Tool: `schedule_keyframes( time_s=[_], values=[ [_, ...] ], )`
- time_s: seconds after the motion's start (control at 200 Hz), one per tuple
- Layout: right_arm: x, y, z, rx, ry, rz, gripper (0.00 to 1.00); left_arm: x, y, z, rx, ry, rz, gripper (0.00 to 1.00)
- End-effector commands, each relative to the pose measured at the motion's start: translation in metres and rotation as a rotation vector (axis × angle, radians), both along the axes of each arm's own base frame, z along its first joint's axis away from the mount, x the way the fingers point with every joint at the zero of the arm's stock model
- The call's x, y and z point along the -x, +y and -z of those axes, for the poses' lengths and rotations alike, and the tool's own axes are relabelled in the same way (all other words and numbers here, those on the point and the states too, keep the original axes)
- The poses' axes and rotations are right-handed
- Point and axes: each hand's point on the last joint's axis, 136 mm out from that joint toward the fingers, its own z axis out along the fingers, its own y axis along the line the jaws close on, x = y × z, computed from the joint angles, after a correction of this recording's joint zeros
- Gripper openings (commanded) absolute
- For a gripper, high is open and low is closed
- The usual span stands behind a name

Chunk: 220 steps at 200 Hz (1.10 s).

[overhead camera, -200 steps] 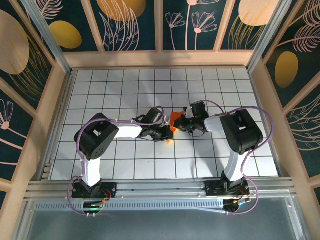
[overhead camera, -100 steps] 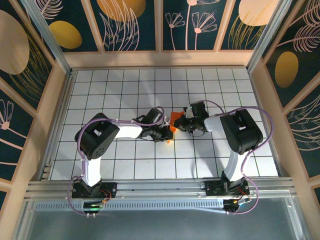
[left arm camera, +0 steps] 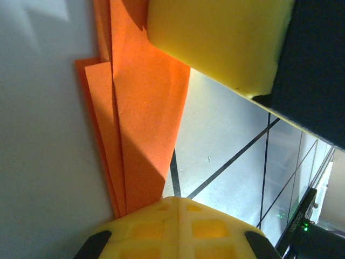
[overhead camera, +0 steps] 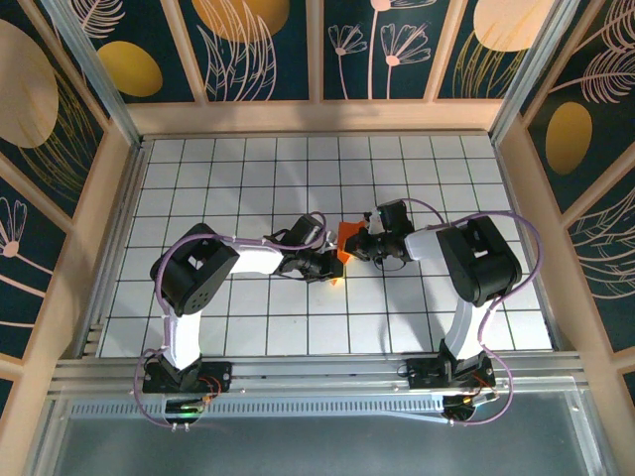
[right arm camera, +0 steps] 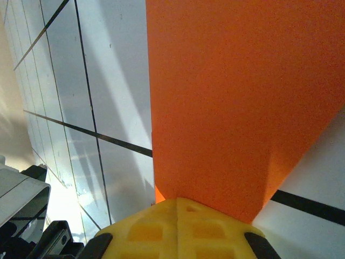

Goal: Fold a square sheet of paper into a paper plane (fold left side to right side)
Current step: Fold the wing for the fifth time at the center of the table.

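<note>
The folded orange sheet of paper [overhead camera: 347, 240] lies mid-table between both grippers. In the left wrist view it shows as several stacked layers [left arm camera: 143, 108] with long creases, running down to my left gripper [left arm camera: 178, 200], whose yellow jaws are shut with their tips against the paper's near end. A yellow finger [left arm camera: 215, 38] of the other gripper rests on the paper's far end. In the right wrist view a broad orange face [right arm camera: 226, 91] reaches my right gripper [right arm camera: 178, 200], shut, its tips on the paper. From above, the left gripper [overhead camera: 329, 264] and the right gripper [overhead camera: 365, 244] flank the paper closely.
White gridded table [overhead camera: 248, 178] with wooden walls [overhead camera: 94, 218] on three sides and an aluminium rail [overhead camera: 317, 372] along the near edge. Both arms bend inward towards the centre, their cables looping over them.
</note>
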Motion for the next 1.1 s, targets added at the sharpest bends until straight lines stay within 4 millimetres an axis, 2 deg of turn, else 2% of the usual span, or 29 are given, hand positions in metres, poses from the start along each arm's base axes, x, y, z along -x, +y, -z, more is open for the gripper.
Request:
schedule_keyframes(
  time_s=[0.0,0.1,0.13,0.54,0.931,1.096],
  values=[
    [0.024,-0.038,0.063,0.223,0.144,0.061,0.0,0.014,0.007,0.021,-0.062,0.046,0.008,0.0],
    [0.024,-0.039,0.063,0.227,0.145,0.062,0.0,0.015,0.006,0.019,-0.069,0.041,0.008,0.0],
    [0.024,-0.039,0.063,0.229,0.144,0.062,0.0,0.023,0.013,0.026,-0.087,0.058,0.01,0.0],
    [0.023,-0.039,0.065,0.237,0.148,0.063,0.0,0.048,0.024,0.028,-0.099,0.089,0.028,0.0],
    [0.022,-0.04,0.065,0.242,0.151,0.062,0.0,0.06,0.033,0.031,-0.117,0.104,0.031,0.0],
    [0.022,-0.039,0.064,0.239,0.151,0.062,0.0,0.06,0.03,0.023,-0.095,0.093,0.034,0.0]
  ],
)
